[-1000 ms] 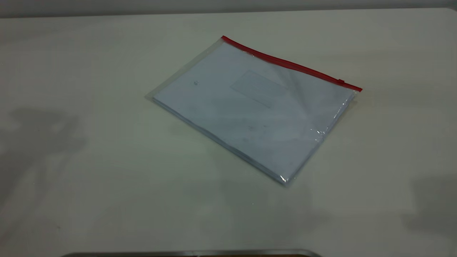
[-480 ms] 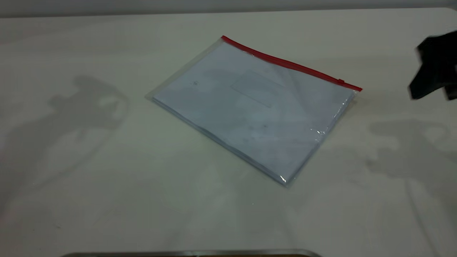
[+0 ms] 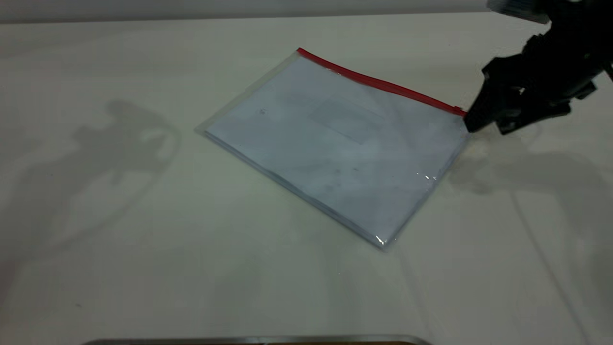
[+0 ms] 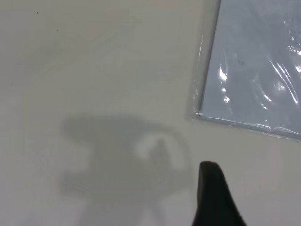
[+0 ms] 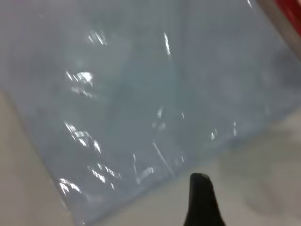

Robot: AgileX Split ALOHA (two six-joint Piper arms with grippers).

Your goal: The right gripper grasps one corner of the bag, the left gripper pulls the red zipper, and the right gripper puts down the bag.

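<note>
Pale worktop (image 3: 119, 249) carries the bag (image 3: 335, 148), lying flat just beside the right pincer (image 3: 483, 125), whose tips hide the slider end of the red zipper (image 3: 378, 84). Half a second ago that pincer hung farther off by the frame edge; it has come down to the corner. Its jaws stand apart. Left pincer (image 4: 214, 197): one fingertip shows, but it is open.
</note>
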